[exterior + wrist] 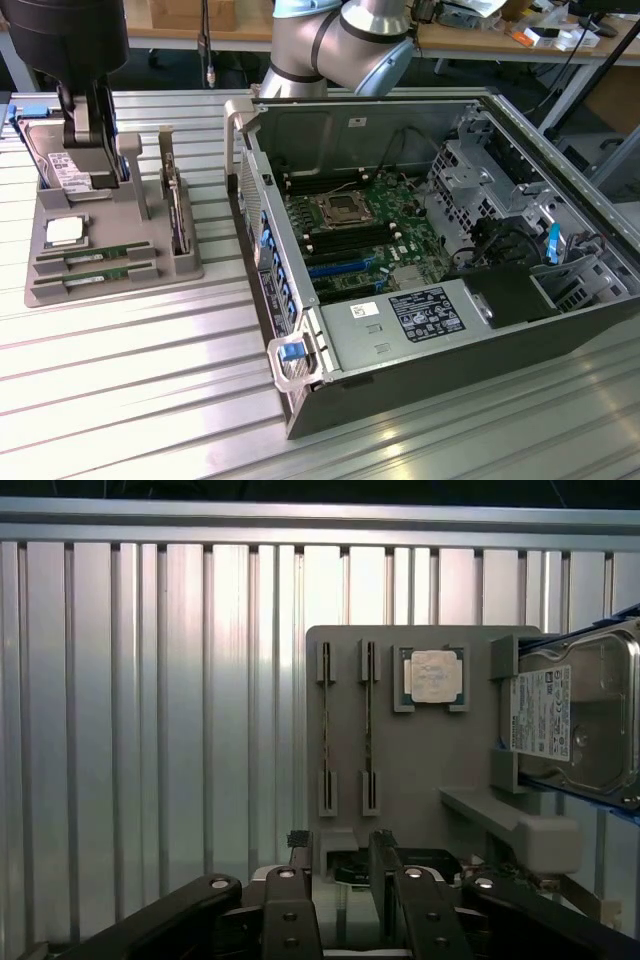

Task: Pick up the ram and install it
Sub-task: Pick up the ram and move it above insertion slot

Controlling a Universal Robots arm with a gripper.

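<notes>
2 rams [90, 256] — processor [433, 675], hard drive [575, 715] beside.

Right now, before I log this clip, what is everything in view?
ram: two, green, side by side in the holder's long slots
processor chip: one, silvery, in the holder beside the ram
hard drive: one, silver with a white label, in the holder's bracket
holder: one, grey, on the table at the exterior view's left
computer case: one, dark, open, at the exterior view's right
motherboard: one, green, inside the case
table: one, ribbed, silvery
arm: one, silver-grey, behind the case
gripper: one, black, open, above the holder
</notes>
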